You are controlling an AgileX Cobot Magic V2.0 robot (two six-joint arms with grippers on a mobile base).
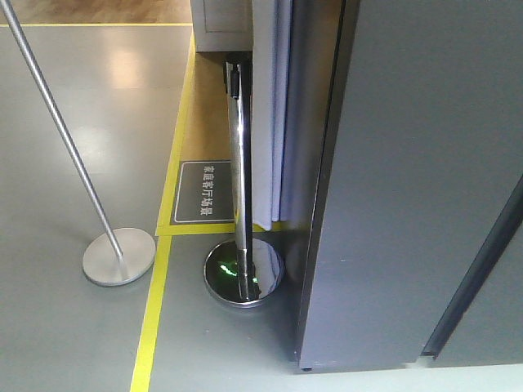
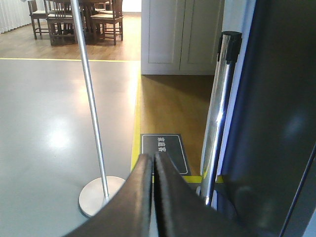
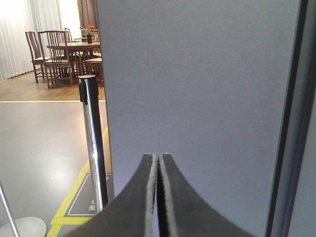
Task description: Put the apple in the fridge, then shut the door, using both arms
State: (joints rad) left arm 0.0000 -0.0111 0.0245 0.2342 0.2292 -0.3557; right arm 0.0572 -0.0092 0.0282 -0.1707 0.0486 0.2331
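The fridge (image 1: 409, 204) is a tall dark grey body that fills the right of the exterior view, with a dark vertical seam near its right edge. No white interior shows, and I cannot tell which panel is the door. The fridge's grey face also fills the right wrist view (image 3: 197, 89) and shows as a dark edge in the left wrist view (image 2: 276, 123). The apple is out of view. My left gripper (image 2: 153, 156) is shut and empty, pointing forward past the fridge's left side. My right gripper (image 3: 158, 156) is shut and empty, close in front of the grey panel.
A chrome stanchion (image 1: 241, 163) with a round base stands tight against the fridge's left side. A second pole (image 1: 65, 139) on a grey disc base (image 1: 118, 255) leans at the left. Yellow floor tape (image 1: 151, 318) and a dark floor sign (image 1: 206, 192) lie between them. A dining table with chairs (image 2: 74, 17) stands far back.
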